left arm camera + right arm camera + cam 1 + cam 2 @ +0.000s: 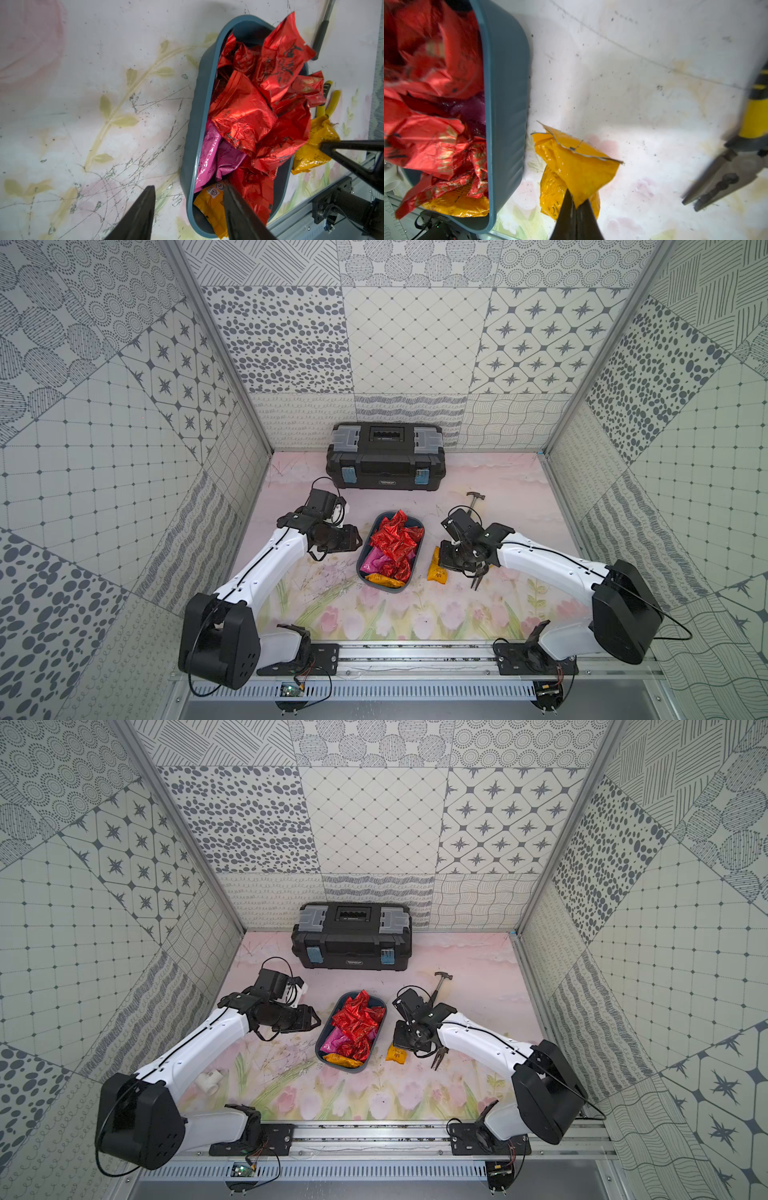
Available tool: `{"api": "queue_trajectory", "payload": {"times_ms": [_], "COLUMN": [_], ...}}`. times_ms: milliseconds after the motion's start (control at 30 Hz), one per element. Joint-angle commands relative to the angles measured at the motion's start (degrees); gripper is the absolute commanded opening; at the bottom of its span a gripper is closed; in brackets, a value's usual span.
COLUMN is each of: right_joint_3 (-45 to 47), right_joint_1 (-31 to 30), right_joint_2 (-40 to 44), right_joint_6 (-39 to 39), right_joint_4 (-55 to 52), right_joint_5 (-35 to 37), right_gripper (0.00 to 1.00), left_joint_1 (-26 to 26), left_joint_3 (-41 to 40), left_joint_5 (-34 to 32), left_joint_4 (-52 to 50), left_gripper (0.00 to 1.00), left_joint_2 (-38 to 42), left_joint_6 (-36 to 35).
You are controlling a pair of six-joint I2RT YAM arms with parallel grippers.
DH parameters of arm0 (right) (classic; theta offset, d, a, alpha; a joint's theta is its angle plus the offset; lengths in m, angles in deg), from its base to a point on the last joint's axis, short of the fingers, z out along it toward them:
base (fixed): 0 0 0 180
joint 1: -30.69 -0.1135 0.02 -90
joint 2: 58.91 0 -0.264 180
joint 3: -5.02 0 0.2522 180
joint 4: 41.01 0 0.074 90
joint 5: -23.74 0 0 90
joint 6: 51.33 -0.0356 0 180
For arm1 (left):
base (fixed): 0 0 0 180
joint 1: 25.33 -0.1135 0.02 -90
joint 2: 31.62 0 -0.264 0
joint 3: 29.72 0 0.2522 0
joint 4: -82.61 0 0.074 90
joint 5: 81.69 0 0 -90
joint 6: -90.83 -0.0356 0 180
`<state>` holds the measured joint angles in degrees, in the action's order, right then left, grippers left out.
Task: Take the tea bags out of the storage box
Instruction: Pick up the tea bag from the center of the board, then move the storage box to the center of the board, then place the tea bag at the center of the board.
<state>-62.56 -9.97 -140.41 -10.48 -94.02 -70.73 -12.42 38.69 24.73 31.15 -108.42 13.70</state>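
Tea bags point(395, 541) mostly piled in storage box point(368, 549); light, crinkly, slick foil, so grab crimped ends. My right gripper point(576, 205) pinches an orange sachet point(577, 166) just outside box. Left gripper point(189, 207) half open, empty, beside the box's left long side.

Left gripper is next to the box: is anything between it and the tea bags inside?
Nothing visible. The left gripper is open outside the box, left of its long wall, with the tea bags heaped uncovered above the rim.
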Motion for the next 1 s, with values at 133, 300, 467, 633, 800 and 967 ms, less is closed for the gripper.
{"api": "queue_trajectory", "payload": {"times_ms": [133,300,467,633,800,967], "right_joint_3": [0.91,0.88,0.31,-0.33,-3.26,-9.69], "right_joint_1": [3.65,4.51,4.84,5.86,6.04,6.06], "right_joint_2": [4.12,4.37,4.64,4.73,2.67,-4.47], "right_joint_6": [1.17,1.16,1.28,1.83,3.81,7.39], "right_joint_4": [0.45,0.4,0.45,0.45,0.41,0.42], "right_joint_5": [-0.12,0.07,0.08,0.31,0.5,-1.86], "right_gripper": [0.0,0.0,0.0,0.0,0.0,0.0], "left_joint_1": [4.57,6.65,7.19,7.87,7.92,7.88], "left_joint_3": [1.82,2.2,2.91,2.75,1.47,-0.61], "left_joint_5": [-3.3,-5.92,-7.76,-10.63,-14.0,-18.56], "left_joint_4": [6.15,6.7,6.1,4.24,2.14,0.52], "left_gripper": [0.52,0.46,0.33,0.14,0.03,0.0], "left_joint_2": [-7.78,-10.39,-12.57,-12.14,-9.68,-6.29], "left_joint_6": [-7.28,-8.73,-9.02,-9.43,-9.04,-8.06]}}
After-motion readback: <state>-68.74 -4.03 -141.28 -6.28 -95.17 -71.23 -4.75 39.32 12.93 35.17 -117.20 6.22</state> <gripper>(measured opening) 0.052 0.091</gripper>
